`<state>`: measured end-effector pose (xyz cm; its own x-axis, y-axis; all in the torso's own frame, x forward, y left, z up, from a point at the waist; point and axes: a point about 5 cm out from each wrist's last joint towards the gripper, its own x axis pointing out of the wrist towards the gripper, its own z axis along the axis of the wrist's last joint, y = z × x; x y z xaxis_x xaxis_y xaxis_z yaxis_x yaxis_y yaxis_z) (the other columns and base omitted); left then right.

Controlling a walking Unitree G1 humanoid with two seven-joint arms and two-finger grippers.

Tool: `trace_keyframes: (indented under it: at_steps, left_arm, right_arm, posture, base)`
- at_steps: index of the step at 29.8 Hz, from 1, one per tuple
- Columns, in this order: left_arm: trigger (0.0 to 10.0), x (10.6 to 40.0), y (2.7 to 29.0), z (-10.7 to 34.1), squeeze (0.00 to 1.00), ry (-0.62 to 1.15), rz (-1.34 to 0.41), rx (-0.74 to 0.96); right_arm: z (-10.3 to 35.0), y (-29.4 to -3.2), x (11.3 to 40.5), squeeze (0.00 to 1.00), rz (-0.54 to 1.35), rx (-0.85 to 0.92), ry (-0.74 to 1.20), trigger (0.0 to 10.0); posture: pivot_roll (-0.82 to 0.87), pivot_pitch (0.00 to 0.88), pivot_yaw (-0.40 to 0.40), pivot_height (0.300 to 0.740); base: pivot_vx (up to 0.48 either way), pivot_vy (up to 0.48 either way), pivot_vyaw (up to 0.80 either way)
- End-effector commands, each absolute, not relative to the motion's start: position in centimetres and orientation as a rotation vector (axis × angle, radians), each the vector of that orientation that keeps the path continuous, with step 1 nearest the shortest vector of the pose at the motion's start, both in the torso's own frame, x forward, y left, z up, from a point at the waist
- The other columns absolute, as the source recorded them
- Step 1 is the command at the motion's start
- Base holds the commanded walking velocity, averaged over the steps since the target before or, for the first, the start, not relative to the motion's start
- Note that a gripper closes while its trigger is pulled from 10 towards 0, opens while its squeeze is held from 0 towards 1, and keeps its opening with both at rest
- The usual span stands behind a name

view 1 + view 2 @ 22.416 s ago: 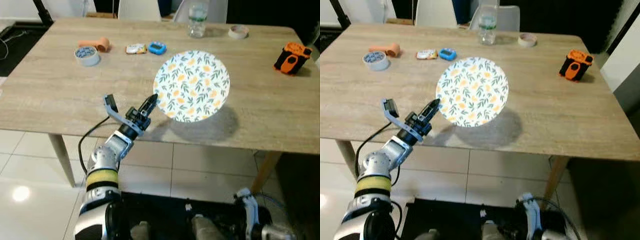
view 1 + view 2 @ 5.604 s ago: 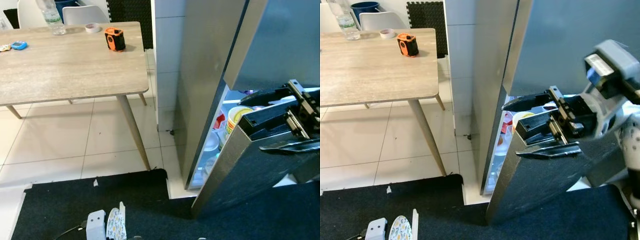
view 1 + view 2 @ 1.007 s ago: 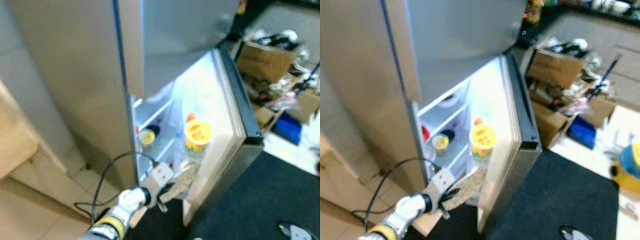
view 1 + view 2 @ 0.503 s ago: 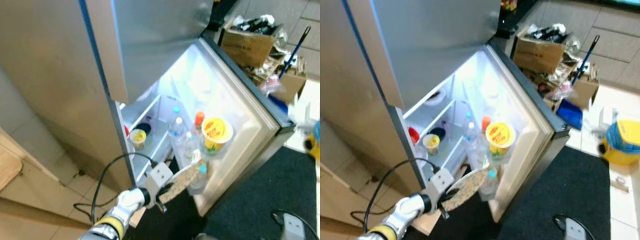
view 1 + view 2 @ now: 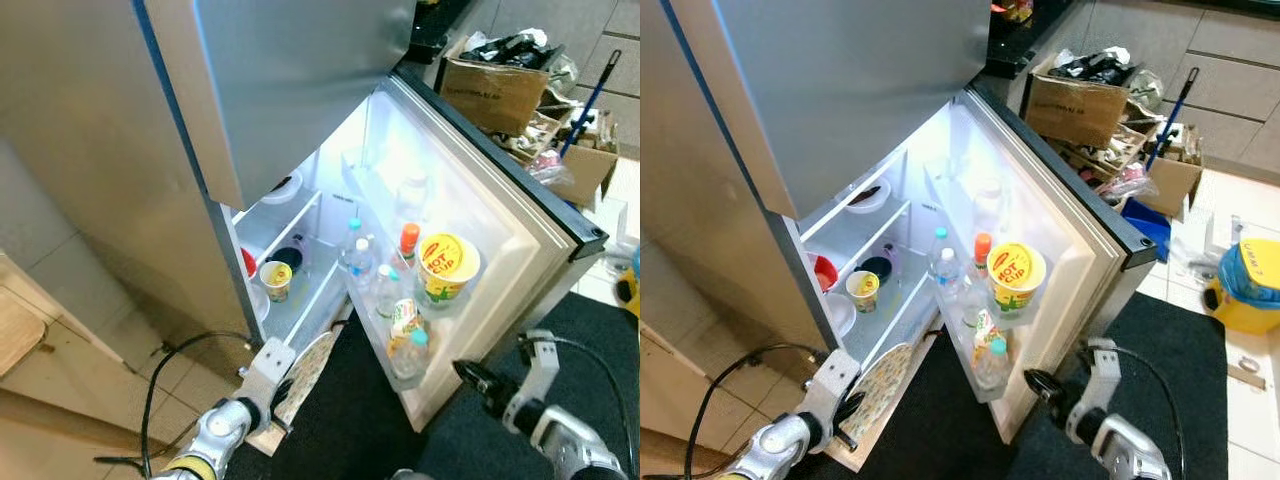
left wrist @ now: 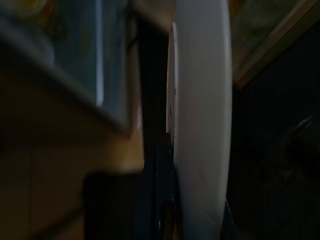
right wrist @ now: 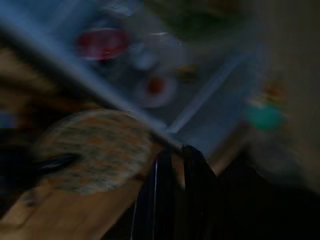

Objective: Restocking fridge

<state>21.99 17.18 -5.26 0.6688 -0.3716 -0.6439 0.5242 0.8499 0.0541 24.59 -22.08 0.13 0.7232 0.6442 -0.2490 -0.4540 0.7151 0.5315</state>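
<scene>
- While the fridge (image 5: 760,120) stands with its lower door (image 5: 1080,240) swung wide, the lit shelves lie up and ahead of the left gripper (image 5: 845,412), and that direction is what the coming move turns on.
- Inside, the shelves (image 5: 855,235) already carry a white bowl (image 5: 868,196) on top, with a red bowl (image 5: 823,270), a dark bowl (image 5: 878,268) and a yellow paper cup (image 5: 862,288) on the level below.
- On the door rack (image 5: 975,375) stand water bottles (image 5: 947,270), an orange-capped bottle (image 5: 982,250), a yellow noodle tub (image 5: 1016,275) and a green-capped bottle (image 5: 992,362).
- Low at the foot of the fridge, the floral plate (image 5: 883,388) is pinched by its near rim in the left gripper, which is clamped on it.
- As held, the plate is tilted nearly on edge; its long axis runs from the gripper up toward the bottom shelf, its patterned face turned toward the door side.
- Seen along the left wrist, the plate's white underside (image 6: 202,125) rises edge-on just beside one black finger (image 6: 157,195).
- Because the plate's far rim is close to the bottom edge of the fridge opening, I judge it must be lifted and levelled before sliding in.
- Near the door's lower corner, the right gripper (image 5: 1037,383) points at the rack, grasping nothing; whether its fingers are parted I cannot tell.
- Of the two arms, the left is clearly nearer the shelves.
</scene>
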Motion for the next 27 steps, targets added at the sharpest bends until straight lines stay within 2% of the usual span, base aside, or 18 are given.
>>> trace_keyframes:
  at_steps: [1,5,9,12,15,17,20,21,23,24,25,26,27]
  left_arm:
    - [10.0,21.1,18.1,-5.9,0.0,0.719,-0.486,0.262]
    - [10.0,19.7,18.7,-6.7,0.0,0.774,-0.458,0.251]
    - [10.0,18.1,19.3,-7.5,0.0,0.831,-0.441,0.254]
    - [10.0,15.7,20.2,-8.5,0.0,0.915,-0.421,0.26]
    - [10.0,15.2,20.3,-8.7,0.0,0.934,-0.42,0.265]
    - [10.0,14.4,20.4,-9.0,0.0,0.958,-0.419,0.266]
    - [10.0,14.2,20.4,-9.1,0.0,0.966,-0.417,0.265]
    - [10.0,14.1,20.4,-9.2,0.0,0.969,-0.415,0.262]
    - [10.0,14.1,20.4,-9.2,0.0,0.969,-0.415,0.262]
    - [10.0,14.0,20.3,-9.2,0.0,0.97,-0.414,0.26]
    - [10.0,14.0,20.3,-9.2,0.0,0.97,-0.414,0.26]
    - [10.0,14.0,20.3,-9.2,0.0,0.971,-0.414,0.26]
    - [10.0,14.0,20.3,-9.2,0.0,0.971,-0.414,0.26]
  right_arm:
    - [0.4,-21.6,24.6,0.0,0.698,0.468,0.444,10.0]
    - [1.2,-21.2,25.3,0.0,0.757,0.368,0.43,10.0]
    - [2.2,-22.6,27.0,0.0,0.615,0.243,0.383,10.0]
    - [3.9,-26.3,28.9,0.0,0.293,0.074,0.353,10.0]
    - [4.3,-27.3,29.1,0.0,0.221,0.054,0.348,10.0]
    - [5.4,-29.3,29.2,0.0,0.097,0.046,0.305,10.0]
    - [6.1,-30.3,29.2,0.0,0.041,0.045,0.277,10.0]
    - [6.6,-31.5,29.1,0.0,-0.023,0.033,0.255,10.0]
    - [6.6,-31.5,29.1,0.0,-0.023,0.033,0.255,10.0]
    - [7.2,-32.8,28.8,0.0,-0.096,0.012,0.238,10.0]
    - [7.2,-32.8,28.8,0.0,-0.096,0.012,0.238,10.0]
    - [7.9,-34.7,28.2,0.0,-0.203,0.001,0.223,10.0]
    - [7.9,-34.7,28.2,0.0,-0.203,0.001,0.223,10.0]
  posture:
    - [-0.04,0.048,-0.012,0.74]
    - [-0.04,0.051,-0.014,0.74]
    - [-0.04,0.054,-0.016,0.74]
    - [-0.03,0.056,-0.018,0.74]
    - [-0.03,0.056,-0.018,0.74]
    - [-0.03,0.057,-0.018,0.74]
    - [-0.03,0.057,-0.018,0.74]
    - [-0.03,0.057,-0.018,0.74]
    - [-0.03,0.057,-0.018,0.74]
    - [-0.03,0.057,-0.019,0.74]
    - [-0.03,0.057,-0.019,0.74]
    - [-0.03,0.057,-0.019,0.74]
    - [-0.03,0.057,-0.019,0.74]
  base:
    - [0.0,0.0,0.0]
    - [0.0,0.0,0.0]
    - [0.0,0.0,0.0]
    - [0.0,0.0,0.0]
    - [0.0,0.0,0.0]
    - [0.0,0.0,0.0]
    - [0.0,0.0,0.0]
    - [0.0,0.0,0.0]
    - [0.0,0.0,0.0]
    - [0.0,0.0,0.0]
    - [0.0,0.0,0.0]
    - [0.0,0.0,0.0]
    - [0.0,0.0,0.0]
